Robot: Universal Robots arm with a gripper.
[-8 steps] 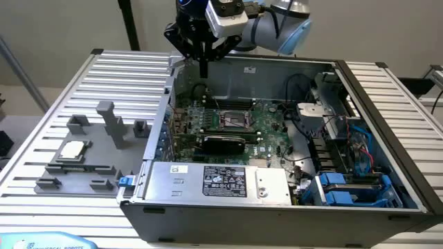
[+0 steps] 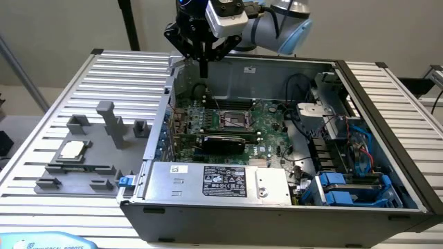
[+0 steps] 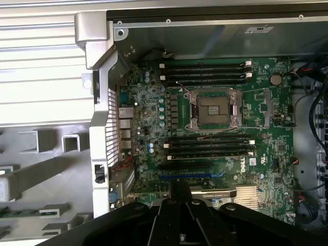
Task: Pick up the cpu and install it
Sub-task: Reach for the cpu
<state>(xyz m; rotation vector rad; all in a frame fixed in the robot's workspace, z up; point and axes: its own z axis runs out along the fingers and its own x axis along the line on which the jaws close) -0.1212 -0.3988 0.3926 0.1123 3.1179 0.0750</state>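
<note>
In front of the far inner wall of the open computer case (image 2: 207,220), at about eleven o'clock from the processor socket (image 2: 235,120) in the exterior view, the fingers (image 2: 203,66) point straight down, pressed together into one dark tip. The arm (image 2: 284,28) reaches in behind them from about one o'clock.

The cpu (image 2: 72,149) lies well apart from the fingers, out on the ribbed counter (image 2: 124,67) at roughly eight to nine o'clock from the socket. It rests flat, silvery top up, in a grey fixture (image 2: 83,168) beside several upright grey blocks.

Inside the case the green motherboard (image 2: 266,116) lies flat, with the socket near its middle. A silver power supply (image 2: 221,181) bearing a black label sits at six o'clock from the socket. Blue drive carriers (image 2: 343,189) sit at about four o'clock.

From the wrist view the socket (image 3: 214,110) shows its metal frame around an uncovered dark contact field, with black memory slots (image 3: 205,72) on two opposite sides of it. The closed fingers (image 3: 179,210) appear dark at the edge of that picture, over the board's near portion.
</note>
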